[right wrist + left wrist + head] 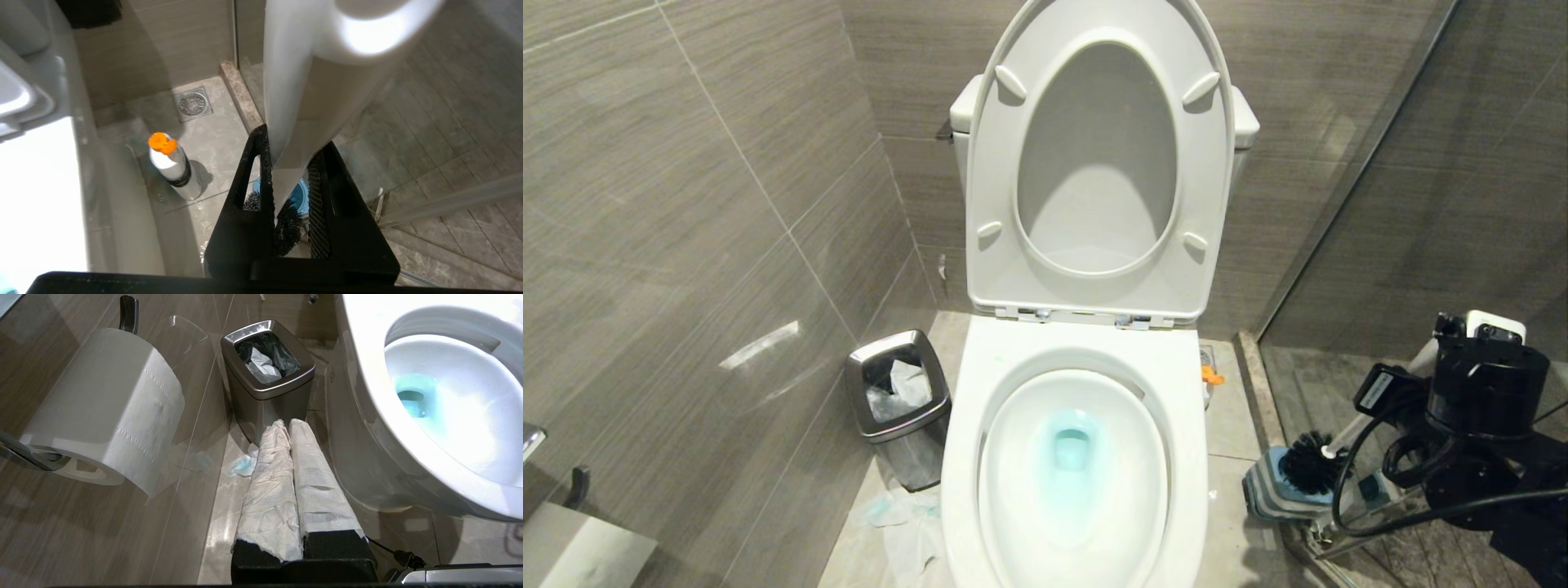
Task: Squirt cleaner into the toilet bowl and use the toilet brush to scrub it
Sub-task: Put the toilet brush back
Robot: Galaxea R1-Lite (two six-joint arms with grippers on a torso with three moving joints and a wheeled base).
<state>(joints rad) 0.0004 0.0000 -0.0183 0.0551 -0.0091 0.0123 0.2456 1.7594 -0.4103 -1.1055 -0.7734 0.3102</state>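
Right gripper point(291, 196) is clamped on the toilet brush point(302, 102) handle, bristle head just above its holder point(1270, 490) beside the toilet bowl point(1074, 474). Light, stiff plastic, probably slick, so I'd grip mid-handle. Left gripper point(291, 428) sits closed, empty, near the bin point(267, 375).

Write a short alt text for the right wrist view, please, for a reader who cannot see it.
The right gripper is shut on the white handle of the toilet brush, whose black bristles hang above a blue holder. On the floor stands a bottle with an orange cap, beyond it a floor drain.
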